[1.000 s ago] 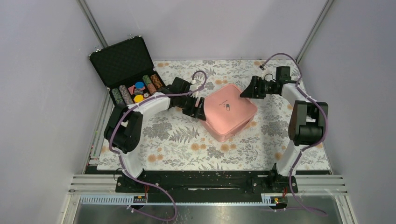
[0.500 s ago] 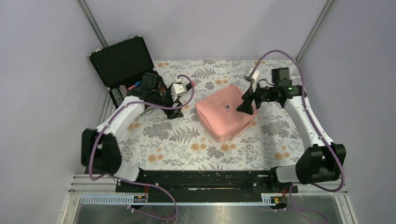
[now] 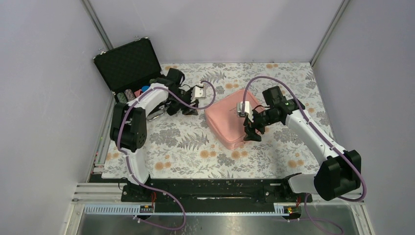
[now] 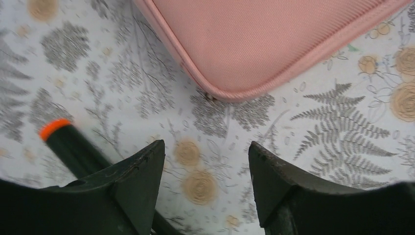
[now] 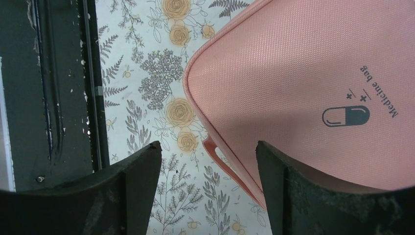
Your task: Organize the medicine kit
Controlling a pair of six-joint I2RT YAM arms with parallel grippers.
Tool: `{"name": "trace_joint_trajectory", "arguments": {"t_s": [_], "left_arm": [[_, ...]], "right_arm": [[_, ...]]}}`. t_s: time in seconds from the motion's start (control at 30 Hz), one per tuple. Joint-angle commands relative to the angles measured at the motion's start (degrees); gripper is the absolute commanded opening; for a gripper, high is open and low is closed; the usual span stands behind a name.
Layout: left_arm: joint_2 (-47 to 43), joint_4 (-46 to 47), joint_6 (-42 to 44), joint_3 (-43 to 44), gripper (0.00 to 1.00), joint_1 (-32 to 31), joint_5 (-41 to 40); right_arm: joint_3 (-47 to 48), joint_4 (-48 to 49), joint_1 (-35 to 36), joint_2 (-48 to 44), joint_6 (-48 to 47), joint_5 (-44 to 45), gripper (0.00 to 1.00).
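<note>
Pink fabric covers the soft rectangular zip pouch (image 3: 226, 120), which lies flat and shut on the floral-printed tablecloth (image 3: 186, 147) near the middle of the table. It is turned at an angle, lid up, with a dark pill logo (image 5: 346, 116) and the words "Medicine bag" legible in the right wrist view. The left gripper (image 3: 189, 109) hangs just left of the pouch, its two black fingers spread wide with only cloth between them; the pouch's rounded corner sits just beyond the fingertips. A black rod with an orange tip (image 4: 61, 134) lies on the cloth beside the left finger, partly hidden by it. The right gripper (image 3: 252, 133) is over the pouch's near right edge, likewise released and empty, with a small pink tab (image 5: 215, 147) on the pouch's side showing between its fingers. A black hard case with a foam-lined lid (image 3: 128, 63) stands open at the far left corner, poker chips (image 3: 127, 94) in its base
</note>
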Motion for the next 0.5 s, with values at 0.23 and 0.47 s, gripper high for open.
{"name": "trace_joint_trajectory", "arguments": {"t_s": [0.23,0.47], "left_arm": [[8.0,-11.5,14.8,13.5,0.56,-4.6,0.3],[7.4,-17.4,18.0,14.2,0.43,-7.3,-0.5]], "right_arm": [[1.3,-2.5,2.0,-1.3,-1.5,3.8,0.76],[0.4,-2.4,2.0,-0.6,-1.5,4.3,0.75]]}}
